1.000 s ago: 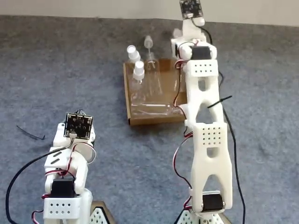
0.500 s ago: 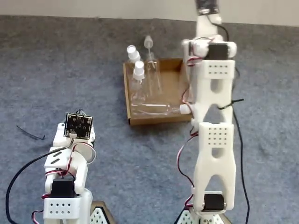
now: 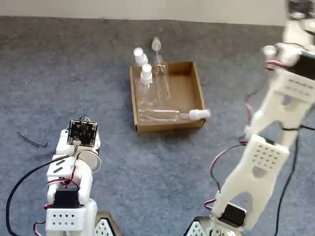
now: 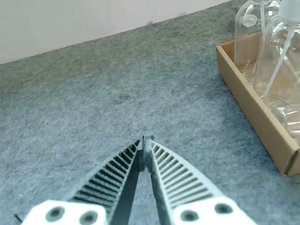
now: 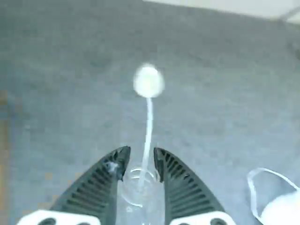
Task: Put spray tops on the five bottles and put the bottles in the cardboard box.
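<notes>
The cardboard box (image 3: 191,92) lies mid-table with several clear bottles in it. Three stand upright along its left side with white spray tops (image 3: 146,73), and one lies along the front wall, its cap (image 3: 199,114) over the right corner. My right arm (image 3: 288,93) is off to the right of the box. Its gripper (image 5: 140,152) is shut near a clear bottle (image 5: 137,187) whose white spray top (image 5: 148,80) and dip tube point away over the carpet. My left gripper (image 4: 144,140) is shut and empty, low over the carpet left of the box (image 4: 253,108).
Grey carpet covers the table. A thin black cable tie (image 3: 32,141) lies at the far left. Something pale and partly see-through (image 5: 276,201) lies on the carpet beside the right gripper. A light wall borders the far edge.
My right arm has swung from the box's back right corner out to the right, away from the box. The left arm has not moved.
</notes>
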`<state>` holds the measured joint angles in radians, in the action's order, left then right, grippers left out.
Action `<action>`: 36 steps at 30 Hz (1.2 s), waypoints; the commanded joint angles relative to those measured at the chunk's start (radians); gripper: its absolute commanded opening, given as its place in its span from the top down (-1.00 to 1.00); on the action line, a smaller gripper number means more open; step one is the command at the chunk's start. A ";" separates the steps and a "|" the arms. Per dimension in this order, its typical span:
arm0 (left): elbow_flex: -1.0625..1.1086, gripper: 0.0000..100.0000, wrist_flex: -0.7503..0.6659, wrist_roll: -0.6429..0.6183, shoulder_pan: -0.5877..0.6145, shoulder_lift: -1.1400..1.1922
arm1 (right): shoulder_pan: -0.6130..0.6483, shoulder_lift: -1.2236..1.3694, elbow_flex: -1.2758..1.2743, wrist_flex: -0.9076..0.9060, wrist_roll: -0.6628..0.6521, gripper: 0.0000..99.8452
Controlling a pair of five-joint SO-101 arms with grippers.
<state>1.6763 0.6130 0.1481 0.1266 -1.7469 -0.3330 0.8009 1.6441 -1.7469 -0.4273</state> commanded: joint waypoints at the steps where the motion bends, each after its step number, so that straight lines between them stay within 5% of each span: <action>1: 0.022 0.96 -0.029 0.009 -0.016 -0.008 | -0.133 0.018 -0.117 -0.018 -0.161 0.99; 9: 0.022 0.96 -0.029 0.009 -0.016 -0.008 | -0.173 0.254 -0.259 0.031 -0.199 0.99; 14: 0.022 0.96 -0.029 0.009 -0.016 -0.008 | -0.156 0.449 -0.136 0.117 -0.199 0.98; 19: 0.022 0.96 -0.028 0.009 -0.021 -0.005 | -0.110 0.565 0.105 0.012 -0.141 0.95; 27: 0.022 0.96 -0.028 0.009 -0.022 -0.004 | -0.022 0.430 0.114 -0.019 -0.015 0.40; 36: 0.022 0.96 -0.028 0.009 -0.022 -0.004 | 0.108 0.237 0.108 -0.019 0.100 0.38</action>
<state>1.6763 0.6130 0.1481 0.1266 -1.7469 -0.2885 1.1937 1.6425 -1.7469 -0.4304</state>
